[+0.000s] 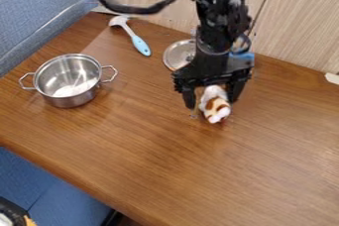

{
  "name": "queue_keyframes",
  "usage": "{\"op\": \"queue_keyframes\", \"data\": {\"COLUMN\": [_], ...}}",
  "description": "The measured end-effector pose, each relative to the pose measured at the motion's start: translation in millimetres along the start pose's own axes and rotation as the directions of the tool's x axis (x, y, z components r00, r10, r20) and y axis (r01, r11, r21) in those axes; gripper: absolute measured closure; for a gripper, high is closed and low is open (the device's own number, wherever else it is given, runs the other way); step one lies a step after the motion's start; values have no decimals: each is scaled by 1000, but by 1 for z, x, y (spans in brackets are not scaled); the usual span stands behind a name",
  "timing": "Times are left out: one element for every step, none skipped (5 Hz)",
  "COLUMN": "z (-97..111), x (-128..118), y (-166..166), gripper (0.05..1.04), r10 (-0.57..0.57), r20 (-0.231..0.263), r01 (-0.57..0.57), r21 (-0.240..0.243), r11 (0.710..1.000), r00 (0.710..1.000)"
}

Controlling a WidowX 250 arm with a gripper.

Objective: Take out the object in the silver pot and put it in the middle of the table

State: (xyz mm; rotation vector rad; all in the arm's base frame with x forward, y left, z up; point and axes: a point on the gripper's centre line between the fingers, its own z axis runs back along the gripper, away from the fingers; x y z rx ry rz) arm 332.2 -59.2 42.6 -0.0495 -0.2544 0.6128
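The black gripper (212,102) hangs down right of centre in the camera view, with its two fingers spread apart. A small white toy with brown and orange patches (216,105) is between the fingers, its lower end sticking out toward the front. A narrow gap shows between the left finger and the toy; the right finger is close beside it. The toy's upper end is partly hidden under the gripper. At the left of the wooden table (198,170) stands the silver pot (69,100), uncovered and empty, with a handle on each side.
A light-blue-handled utensil (140,44) lies near the back edge, right of the pot. Behind the gripper are a round silver lid (177,55) and a blue object (246,56), both partly covered by the arm. A wood-grain panel (298,22) borders the back.
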Motion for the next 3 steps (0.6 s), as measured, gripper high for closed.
{"op": "queue_keyframes", "data": {"z": [30,52,53], "x": [9,19,19], "y": [4,17,16], "gripper": [77,79,82], "r10": [28,47,44], "r20": [25,17,17], "r01": [-26,-45,-41], "r21": [-61,-117,-122], "r11": [998,992,992], "r00": [999,999,999]}}
